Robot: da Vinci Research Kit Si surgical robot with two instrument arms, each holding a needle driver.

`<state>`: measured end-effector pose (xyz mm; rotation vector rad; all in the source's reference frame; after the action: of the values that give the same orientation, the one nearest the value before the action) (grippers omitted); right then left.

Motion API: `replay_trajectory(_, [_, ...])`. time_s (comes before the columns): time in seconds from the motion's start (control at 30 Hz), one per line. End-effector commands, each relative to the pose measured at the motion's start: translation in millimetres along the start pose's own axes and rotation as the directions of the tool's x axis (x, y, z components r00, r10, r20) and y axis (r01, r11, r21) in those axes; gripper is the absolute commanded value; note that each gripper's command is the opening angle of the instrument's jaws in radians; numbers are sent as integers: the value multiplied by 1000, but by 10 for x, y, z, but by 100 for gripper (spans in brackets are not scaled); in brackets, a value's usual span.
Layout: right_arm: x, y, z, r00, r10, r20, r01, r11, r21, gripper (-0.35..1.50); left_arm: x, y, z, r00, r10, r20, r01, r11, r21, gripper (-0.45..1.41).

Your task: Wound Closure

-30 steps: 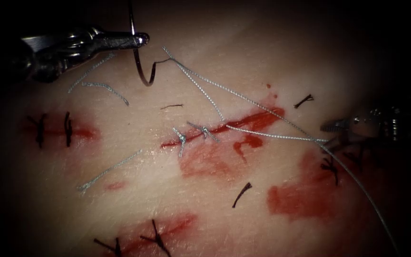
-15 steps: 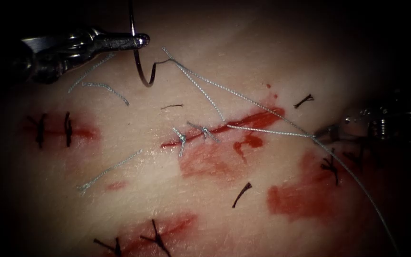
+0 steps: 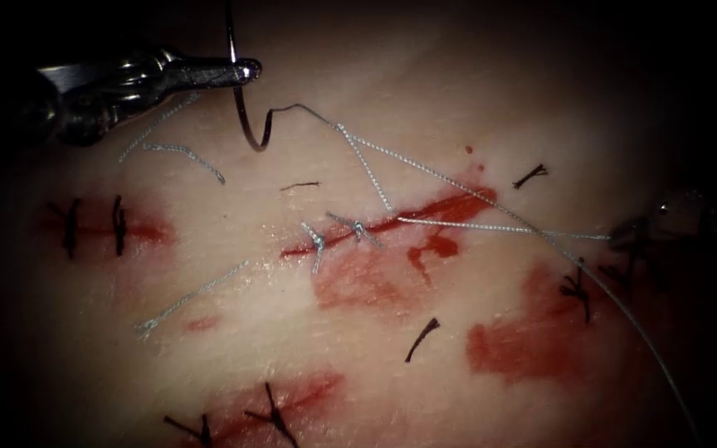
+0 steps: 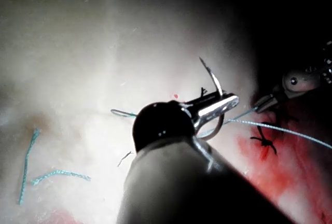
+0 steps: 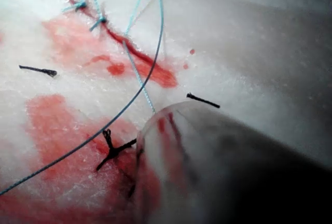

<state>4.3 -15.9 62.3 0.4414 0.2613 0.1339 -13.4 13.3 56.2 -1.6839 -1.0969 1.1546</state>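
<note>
Up at the left, the left arm's steel needle driver [image 3: 246, 70] clamps the curved steel needle [image 3: 242, 124] mid-curve, clear of the pale tissue [image 3: 251, 332]. Its grey braided thread [image 3: 458, 178] runs rightward across the red cut [image 3: 425, 211] to the right arm's tool [image 3: 624, 236], nearer that strand, its grip impossible to judge.

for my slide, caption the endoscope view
Left tool holds the needle mid-curve above the tissue; thread spans the cut.

Endoscope looks down from front; both close wrist views share the thread [image 3: 458, 178]

Dim endoscope, dark edges; wrists glary.
</note>
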Motion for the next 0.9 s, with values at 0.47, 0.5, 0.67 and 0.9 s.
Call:
replay_trajectory(0.47, [-14, 3, -4, 1000, 9, 23, -9, 1000, 4, 71, -2, -6, 3, 1000, 5, 3, -5, 1000, 0, -45])
replay_trajectory(0.5, [-10, 4, -15, 1000, 4, -17, -4, 1000, 2, 94, -3, -7, 3, 1000, 30, 6, -30, 1000, 2, -45])
replay_trajectory(0.67, [6, 13, -51, 995, -12, -95, 8, 999, -37, 96, -11, -13, 9, 967, 252, 26, -253, 967, 32, -45])
replay_trajectory(0.9, [57, 54, -118, 931, 134, -340, -199, 966, -166, 67, -67, -36, 35, 538, 825, 171, -839, 544, 13, -45])
